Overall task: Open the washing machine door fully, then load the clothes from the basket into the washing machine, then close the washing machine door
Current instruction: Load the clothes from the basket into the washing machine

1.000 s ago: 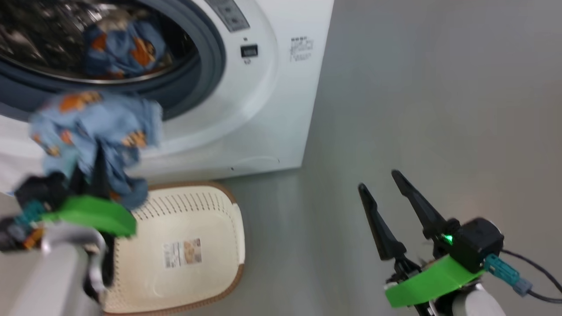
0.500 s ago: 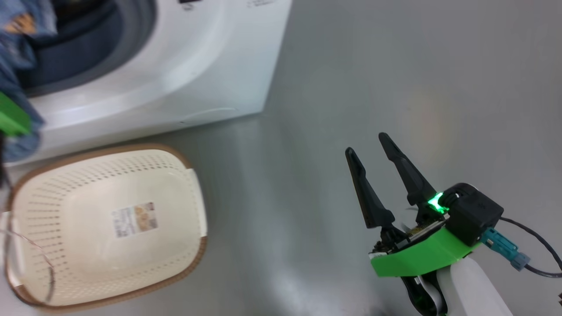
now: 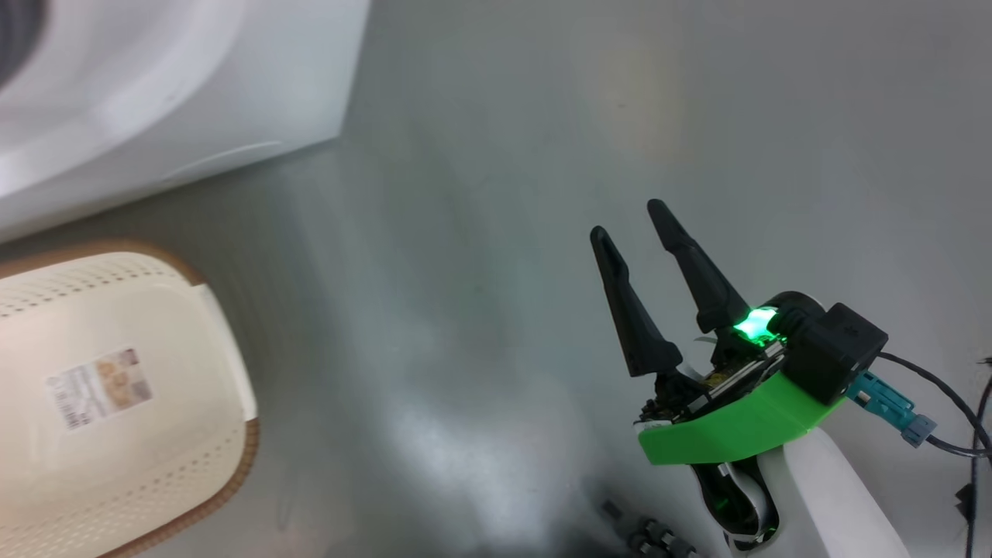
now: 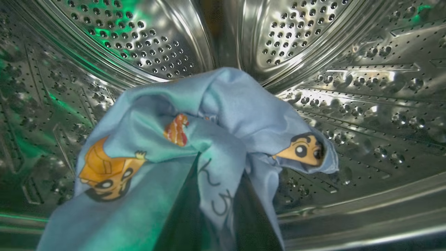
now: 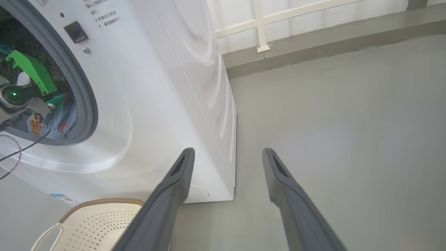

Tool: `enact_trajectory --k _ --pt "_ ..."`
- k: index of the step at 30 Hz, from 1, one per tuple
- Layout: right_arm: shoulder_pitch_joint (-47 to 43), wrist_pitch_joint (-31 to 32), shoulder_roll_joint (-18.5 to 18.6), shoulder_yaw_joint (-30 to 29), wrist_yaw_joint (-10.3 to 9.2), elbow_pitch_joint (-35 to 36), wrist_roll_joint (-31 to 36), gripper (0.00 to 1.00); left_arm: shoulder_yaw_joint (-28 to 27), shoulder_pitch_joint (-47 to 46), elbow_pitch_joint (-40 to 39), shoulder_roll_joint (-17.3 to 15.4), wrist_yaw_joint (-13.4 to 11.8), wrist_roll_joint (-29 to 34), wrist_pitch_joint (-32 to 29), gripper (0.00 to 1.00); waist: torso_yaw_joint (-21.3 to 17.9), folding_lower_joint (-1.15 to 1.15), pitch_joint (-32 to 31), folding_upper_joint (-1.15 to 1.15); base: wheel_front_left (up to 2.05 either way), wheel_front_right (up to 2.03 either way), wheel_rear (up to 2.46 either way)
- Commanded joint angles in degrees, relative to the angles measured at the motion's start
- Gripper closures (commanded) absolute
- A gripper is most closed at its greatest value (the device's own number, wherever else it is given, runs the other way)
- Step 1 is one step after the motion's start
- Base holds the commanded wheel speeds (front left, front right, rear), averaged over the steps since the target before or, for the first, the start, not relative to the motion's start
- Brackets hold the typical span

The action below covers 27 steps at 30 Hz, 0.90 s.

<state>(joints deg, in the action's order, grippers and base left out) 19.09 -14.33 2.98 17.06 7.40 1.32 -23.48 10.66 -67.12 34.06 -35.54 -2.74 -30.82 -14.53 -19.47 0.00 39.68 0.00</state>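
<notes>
Left hand is extended into the perforated steel drum, its fingers pinching the soft, light-blue printed clothes draped over them. Right hand is poised over the smooth grey floor, with its tapered fingers spread wide and empty. To its left are the white washing machine and the cream perforated basket.

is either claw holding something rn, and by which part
The left claw holds a light blue printed cloth inside the drum, pinched at a bunched fold. The right claw is open and empty above the floor.
</notes>
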Motion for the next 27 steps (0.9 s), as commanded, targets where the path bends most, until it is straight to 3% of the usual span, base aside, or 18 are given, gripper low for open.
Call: enact_trajectory --k 1,12,17,25,27 --pt "-0.5 -0.7 -0.1 1.5 0.09 1.4 -0.8 0.00 -1.6 -2.4 -1.4 -4.5 -0.2 1.0 0.3 1.00 -2.8 0.00 2.4 0.00 0.00 0.00 0.00" --pt "-0.1 -0.7 -0.1 2.7 0.09 1.4 -1.8 0.00 -0.8 -11.9 0.3 -9.2 -1.5 7.5 11.3 1.00 -4.8 0.00 3.8 0.00 0.00 0.00 0.00" --pt "-0.4 -0.7 -0.1 2.5 0.09 1.6 -1.9 0.00 -0.8 -12.9 3.9 -8.5 -0.8 7.4 15.8 1.00 -4.7 0.00 4.0 0.00 0.00 0.00 0.00" --pt "0.0 -0.7 -0.1 2.4 0.09 1.2 -1.6 0.00 -0.2 -12.9 10.1 -7.0 1.0 5.6 14.5 1.00 -4.2 0.00 4.1 0.00 0.00 0.00 0.00" --pt "0.2 -0.7 -0.1 2.4 0.09 1.2 -1.4 0.00 0.5 -13.2 10.7 -6.9 1.4 6.0 14.7 0.54 -4.0 0.00 4.1 0.00 0.00 0.00 0.00"
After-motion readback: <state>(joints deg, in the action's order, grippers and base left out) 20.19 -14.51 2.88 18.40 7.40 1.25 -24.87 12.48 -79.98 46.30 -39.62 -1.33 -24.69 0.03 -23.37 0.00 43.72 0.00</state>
